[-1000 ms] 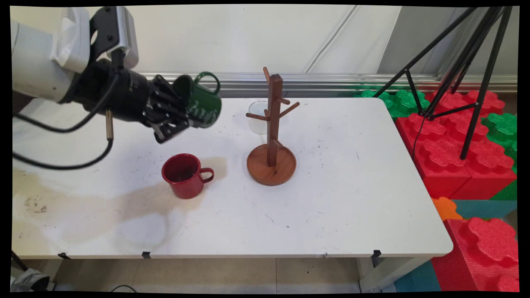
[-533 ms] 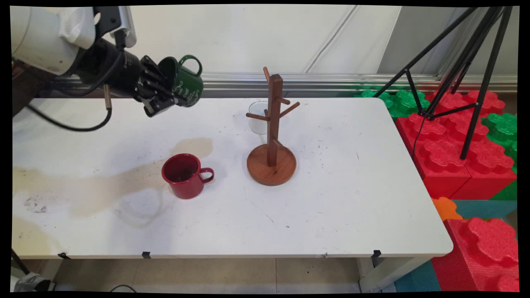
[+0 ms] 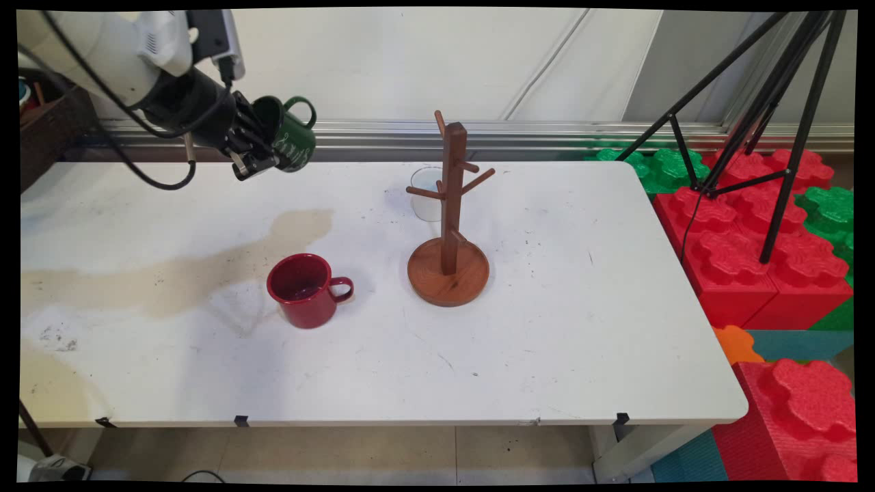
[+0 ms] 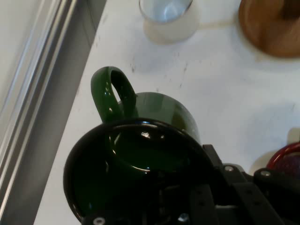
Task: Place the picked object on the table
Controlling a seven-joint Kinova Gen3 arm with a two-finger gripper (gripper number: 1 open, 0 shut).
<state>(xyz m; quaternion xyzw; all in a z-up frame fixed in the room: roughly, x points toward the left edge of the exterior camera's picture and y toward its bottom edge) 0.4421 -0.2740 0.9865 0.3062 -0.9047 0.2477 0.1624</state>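
Claw (image 3: pixel 263 147) gripping green mug (image 3: pixel 290 140), stained white table (image 3: pixel 547 328), white wall (image 3: pixel 410 61)

Green mug (image 3: pixel 292 134), red mug (image 3: pixel 304 290), brown wooden stand (image 3: pixel 449 225).

Only lettering I can spot is some white script on the side of the green mug (image 3: pixel 292 140), and honestly I can't make out what it says.

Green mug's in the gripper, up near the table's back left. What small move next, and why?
Probably lower it to the table, behind and left of the red mug: the gripper holds the green mug tilted, handle up, and the table there is clear.
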